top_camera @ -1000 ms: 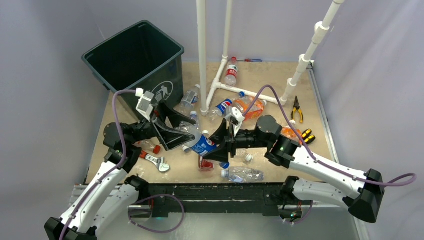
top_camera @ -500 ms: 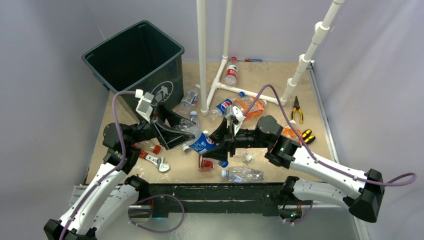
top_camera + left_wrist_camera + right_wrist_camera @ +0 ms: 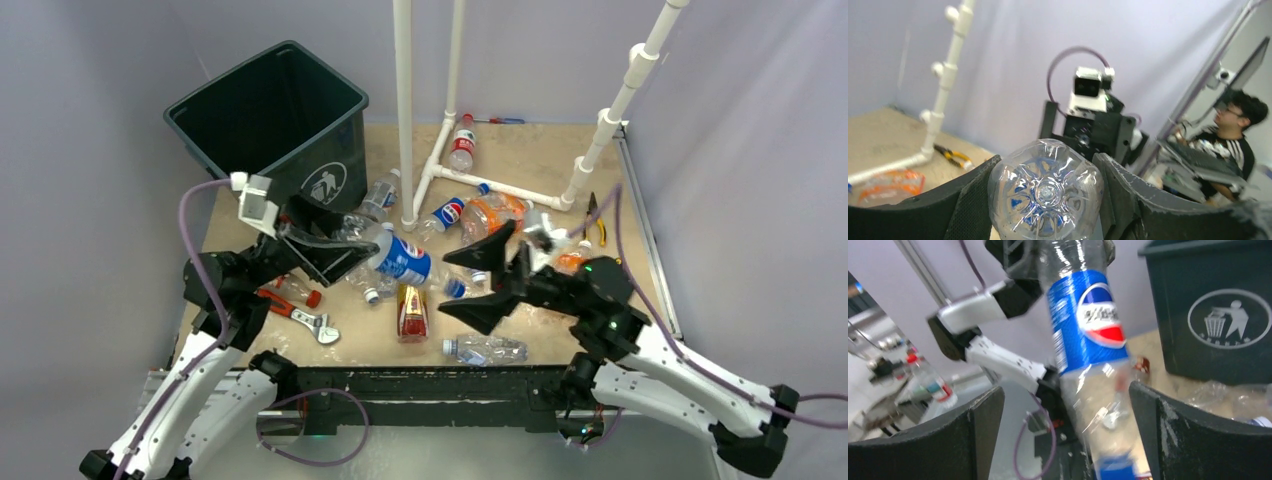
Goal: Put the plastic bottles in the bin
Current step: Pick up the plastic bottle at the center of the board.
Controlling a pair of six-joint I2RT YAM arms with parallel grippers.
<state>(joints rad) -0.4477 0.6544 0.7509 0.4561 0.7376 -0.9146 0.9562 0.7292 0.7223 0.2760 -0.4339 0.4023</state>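
Observation:
A clear plastic bottle with a blue label (image 3: 405, 260) hangs above the table, its base (image 3: 1045, 192) clamped in my left gripper (image 3: 358, 250). Its neck and blue cap point toward my right gripper (image 3: 450, 285). That gripper (image 3: 1065, 435) stands wide open around the cap end without touching it. The dark green bin (image 3: 270, 110) stands at the far left, behind my left gripper, and shows in the right wrist view (image 3: 1218, 315). Several more bottles lie on the table, among them an amber one (image 3: 410, 312), a clear one (image 3: 487, 349) and an orange one (image 3: 493, 213).
A white pipe frame (image 3: 405, 110) rises at the back centre, with a red-labelled bottle (image 3: 461, 145) inside its base. A red-handled wrench (image 3: 305, 318) lies front left and yellow-handled pliers (image 3: 594, 220) at the right. Crumpled clear bottles (image 3: 375, 197) lie by the bin.
My right gripper has let go of the blue-labelled bottle, opened wide and drawn back to the right. My left gripper closed on the bottle's base and carried it slightly up and toward the bin.

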